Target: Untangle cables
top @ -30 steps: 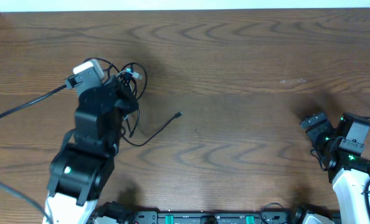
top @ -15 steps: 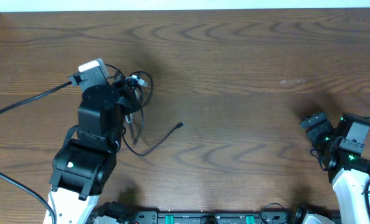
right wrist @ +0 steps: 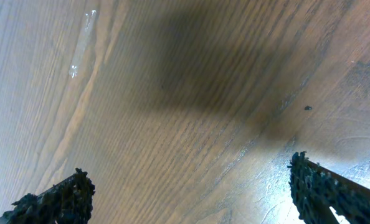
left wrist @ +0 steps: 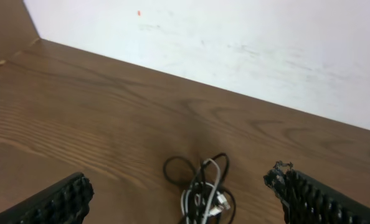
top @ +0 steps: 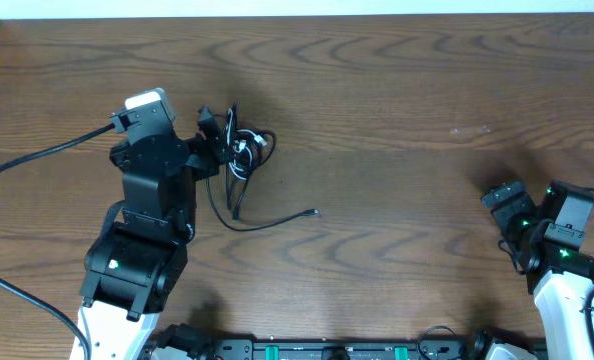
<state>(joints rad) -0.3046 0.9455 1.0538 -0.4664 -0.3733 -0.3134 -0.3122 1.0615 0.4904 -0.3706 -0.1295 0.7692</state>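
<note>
- Brown wood-grain table, seen from overhead: the cables lie bunched at left-centre, just beside the left gripper. One black strand trails out to a small plug. The right gripper sits well apart.
- Left wrist: the fingers are spread wide, with the cables lying loose on the table below them and a white wall behind.
- Right wrist: the fingers are spread above the table.

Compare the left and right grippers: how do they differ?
The left gripper hangs over the cables, which lie below its jaws; the right gripper is far from them over the table. The left aims shallowly toward the wall, the right steeply downward. Both stand open, gripping nothing.
</note>
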